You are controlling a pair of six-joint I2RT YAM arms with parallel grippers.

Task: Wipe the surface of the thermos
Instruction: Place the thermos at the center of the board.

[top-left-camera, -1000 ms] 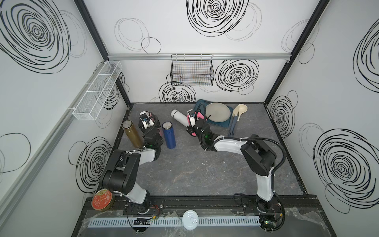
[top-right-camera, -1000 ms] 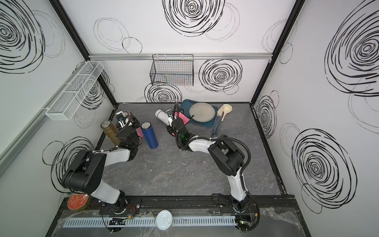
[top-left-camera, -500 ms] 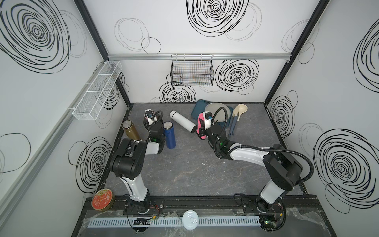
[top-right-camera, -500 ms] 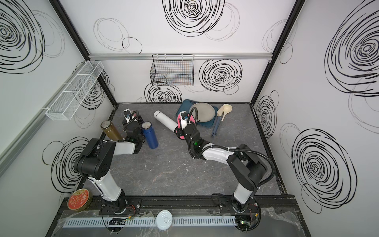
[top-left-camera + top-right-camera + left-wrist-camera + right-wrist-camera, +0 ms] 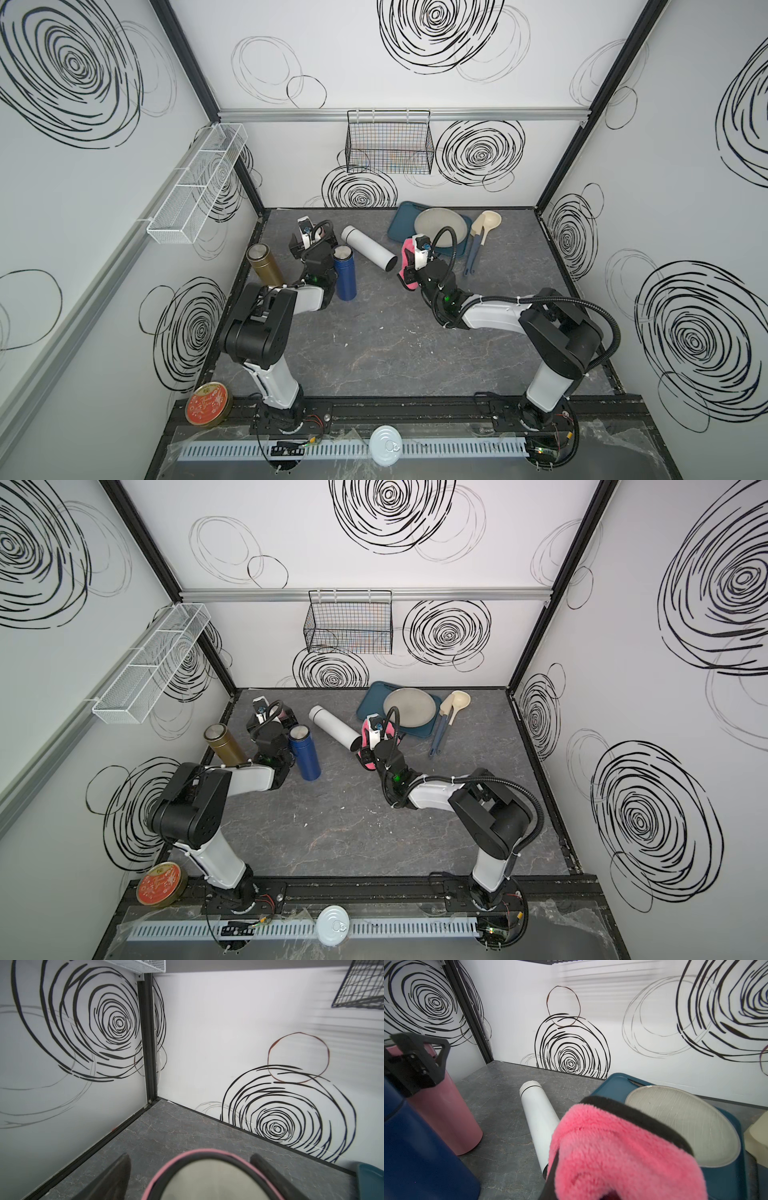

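Observation:
A pink thermos (image 5: 207, 1178) with a steel lid stands upright near the back left corner. My left gripper (image 5: 190, 1156) is open, one finger on each side of the thermos top. From above, the left gripper (image 5: 311, 243) hides most of that thermos. A white thermos (image 5: 368, 248) lies on its side in the middle. My right gripper (image 5: 409, 266) is shut on a fluffy pink cloth (image 5: 623, 1157), just right of the white thermos's (image 5: 539, 1113) near end. The pink thermos (image 5: 444, 1109) stands clear of the cloth.
A blue thermos (image 5: 345, 274) and a gold thermos (image 5: 266, 268) stand on either side of the left arm. At the back right, a teal tray (image 5: 401, 220) holds a grey plate (image 5: 440, 226), with a cream ladle (image 5: 484, 232) beside it. A black wire basket (image 5: 388, 143) hangs on the back wall.
The left gripper's fingers have opened around the pink thermos top. The right gripper has carried the cloth rightward, away from the white thermos.

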